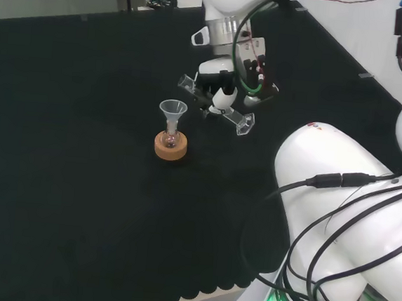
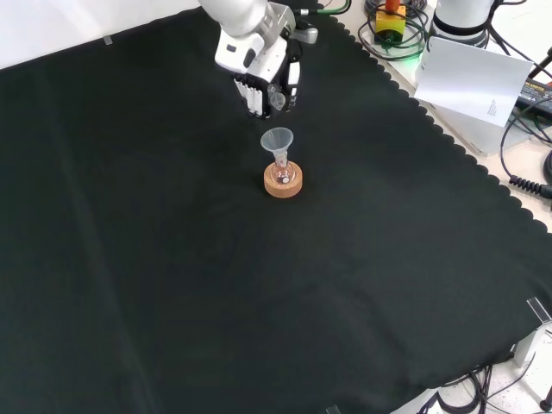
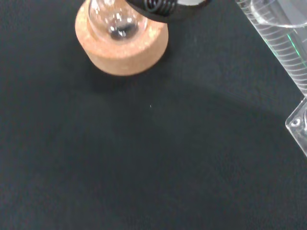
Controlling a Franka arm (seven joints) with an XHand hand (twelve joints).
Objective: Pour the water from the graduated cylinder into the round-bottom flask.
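Observation:
A small round-bottom flask stands on a cork ring with a clear funnel in its neck. In the front view the funnel and cork ring sit just below the hand. In the head view the hand is curled round a clear graduated cylinder, which lies tilted almost flat above the cloth. Its mouth points toward the funnel, up and to the right of it, and its foot points away. The wrist view shows the flask, its cork ring and the cylinder's marked wall. Whether water is in the cylinder I cannot tell.
The arm's big white links with black cables stand at the head view's right. In the front view a white sheet, cables and a yellow box lie beyond the cloth's scalloped edge at the top right.

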